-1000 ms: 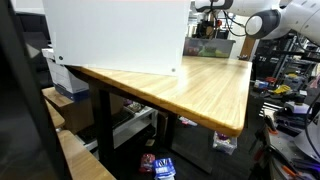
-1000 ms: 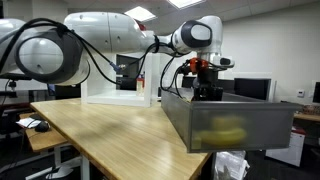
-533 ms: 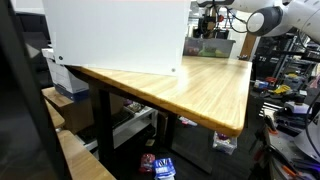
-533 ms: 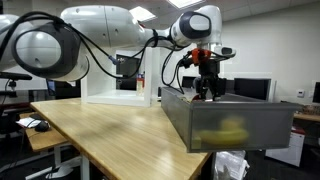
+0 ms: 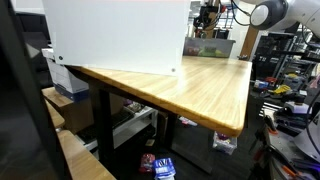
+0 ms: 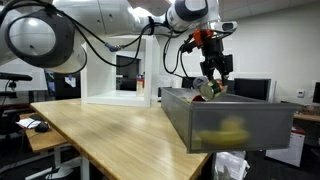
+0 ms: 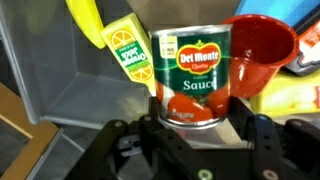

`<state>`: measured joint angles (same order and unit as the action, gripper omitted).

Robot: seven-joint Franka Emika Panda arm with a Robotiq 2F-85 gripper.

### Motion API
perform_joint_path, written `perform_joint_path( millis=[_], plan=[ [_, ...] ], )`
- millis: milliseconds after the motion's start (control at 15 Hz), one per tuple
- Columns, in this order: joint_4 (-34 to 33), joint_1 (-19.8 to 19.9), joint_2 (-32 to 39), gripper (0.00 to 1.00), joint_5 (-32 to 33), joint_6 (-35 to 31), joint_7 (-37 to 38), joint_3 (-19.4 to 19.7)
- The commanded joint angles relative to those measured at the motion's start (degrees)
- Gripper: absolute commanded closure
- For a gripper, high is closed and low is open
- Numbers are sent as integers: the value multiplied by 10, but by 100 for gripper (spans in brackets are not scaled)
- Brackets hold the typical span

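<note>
My gripper [image 7: 195,112] is shut on a Del Monte tomato sauce can [image 7: 190,70], which is tipped over between the two black fingers [image 7: 247,118]. In an exterior view the gripper [image 6: 212,84] hangs with the can [image 6: 208,90] just above the open top of a grey bin [image 6: 230,125] at the table's end. Far back in an exterior view the gripper [image 5: 208,14] shows above the same bin [image 5: 214,46]. Below the can in the wrist view lie a yellow-green carton [image 7: 128,48] and a red cup [image 7: 262,50] on the bin floor.
A large white box [image 5: 115,35] stands on the wooden table [image 5: 200,90], also seen as the white box [image 6: 115,85] behind the table [image 6: 100,135]. A yellow item [image 7: 85,20] and a yellow bag [image 7: 292,95] also lie in the bin. Monitors and cluttered shelves surround the table.
The arm has lifted: the gripper and the can have risen from inside the bin to above its rim and tilted a little.
</note>
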<state>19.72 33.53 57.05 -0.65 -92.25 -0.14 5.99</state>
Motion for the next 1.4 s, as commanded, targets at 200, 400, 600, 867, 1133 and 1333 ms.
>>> perform_joint_path(
  millis=[200,400,600,867,1133,1333],
  plan=[
    [0,-1,-16,56,1,-124,-12,-2],
    [2,-1,-23,56,-1,-143,-18,-4],
    [14,-1,-40,56,-11,-113,-46,-18],
    [18,0,-58,56,-31,-57,-106,-46],
    [15,4,-79,56,-49,8,-152,-68],
    [11,6,-94,56,-64,52,-182,-80]
  ],
)
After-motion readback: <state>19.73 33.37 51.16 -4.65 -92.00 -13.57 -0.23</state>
